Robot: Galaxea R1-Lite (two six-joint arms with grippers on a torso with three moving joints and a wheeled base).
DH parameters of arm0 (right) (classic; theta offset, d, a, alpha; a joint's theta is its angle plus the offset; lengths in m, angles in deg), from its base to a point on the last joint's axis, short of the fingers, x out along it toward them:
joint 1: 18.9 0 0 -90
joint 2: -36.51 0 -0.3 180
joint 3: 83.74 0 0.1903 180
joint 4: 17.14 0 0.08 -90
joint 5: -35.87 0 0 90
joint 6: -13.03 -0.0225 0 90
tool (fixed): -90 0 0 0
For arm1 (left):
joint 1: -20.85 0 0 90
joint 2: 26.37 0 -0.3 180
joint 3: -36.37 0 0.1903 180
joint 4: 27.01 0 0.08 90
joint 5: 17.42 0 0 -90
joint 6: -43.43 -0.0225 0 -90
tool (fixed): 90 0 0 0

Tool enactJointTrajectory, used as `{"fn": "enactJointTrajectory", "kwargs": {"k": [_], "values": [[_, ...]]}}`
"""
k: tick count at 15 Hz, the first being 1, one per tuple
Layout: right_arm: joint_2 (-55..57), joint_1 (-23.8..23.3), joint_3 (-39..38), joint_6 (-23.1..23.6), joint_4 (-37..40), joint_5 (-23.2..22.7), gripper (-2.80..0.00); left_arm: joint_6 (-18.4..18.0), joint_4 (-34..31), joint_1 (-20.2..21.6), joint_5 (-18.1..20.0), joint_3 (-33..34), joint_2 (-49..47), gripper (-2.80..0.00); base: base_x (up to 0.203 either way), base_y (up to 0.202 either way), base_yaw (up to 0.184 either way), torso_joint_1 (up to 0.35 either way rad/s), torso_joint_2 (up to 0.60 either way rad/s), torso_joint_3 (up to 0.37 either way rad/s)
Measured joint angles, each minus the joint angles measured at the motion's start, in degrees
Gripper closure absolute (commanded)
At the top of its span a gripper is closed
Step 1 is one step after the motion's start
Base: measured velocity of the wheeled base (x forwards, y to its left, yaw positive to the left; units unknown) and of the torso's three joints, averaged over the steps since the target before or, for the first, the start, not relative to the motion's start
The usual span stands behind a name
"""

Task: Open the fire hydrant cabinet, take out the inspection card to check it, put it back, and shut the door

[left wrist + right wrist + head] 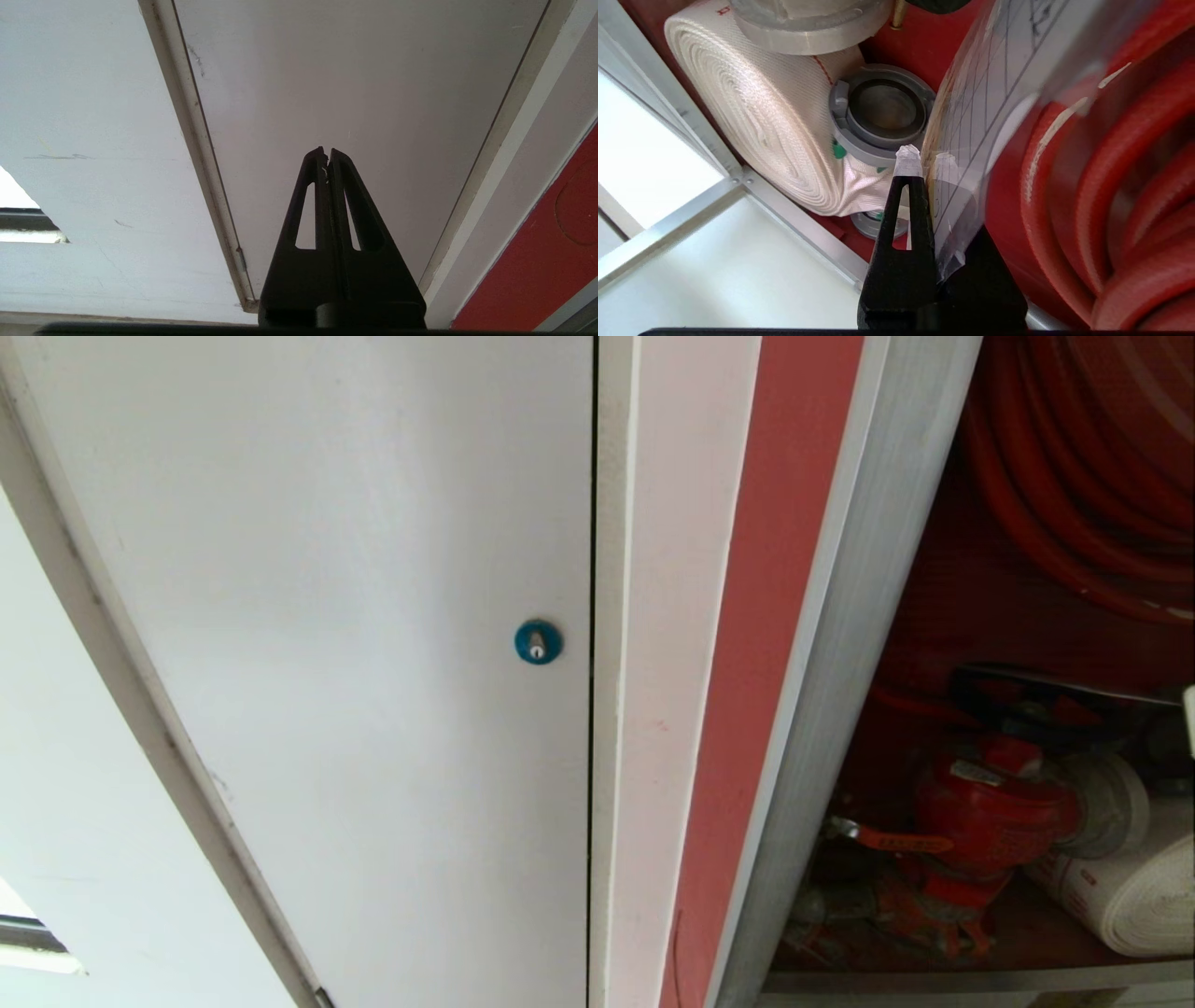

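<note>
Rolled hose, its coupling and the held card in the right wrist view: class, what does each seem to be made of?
Rolled hose: seemingly woven fabric, matte white, with visible weave and layered coils.
Coupling: grey, dull ring, probably cast metal, possibly plastic.
Inspection card: apparently printed paper in a clear glossy plastic sleeve, which reflects light; pinched by the right gripper.

The cabinet frame [822, 728] is brushed, matt metal. The rolled hose [756, 121] is coarse woven cloth; its coupling [882, 116] is dull grey metal. The card [990, 107] is glossy, clear-laminated paper. The reel hose [1125, 196] looks like smooth red rubber.
</note>
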Motion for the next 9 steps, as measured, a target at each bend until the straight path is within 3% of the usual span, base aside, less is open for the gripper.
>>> {"fn": "enactJointTrajectory", "kwargs": {"k": [9], "values": [[-0.98,0.01,-1.55,0.1,-0.39,0.02,-2.8,-0.02,0.0,0.0,0.0,0.0,0.0,0.0,0.0,0.0,0.0,0.0,0.0,0.0]]}}
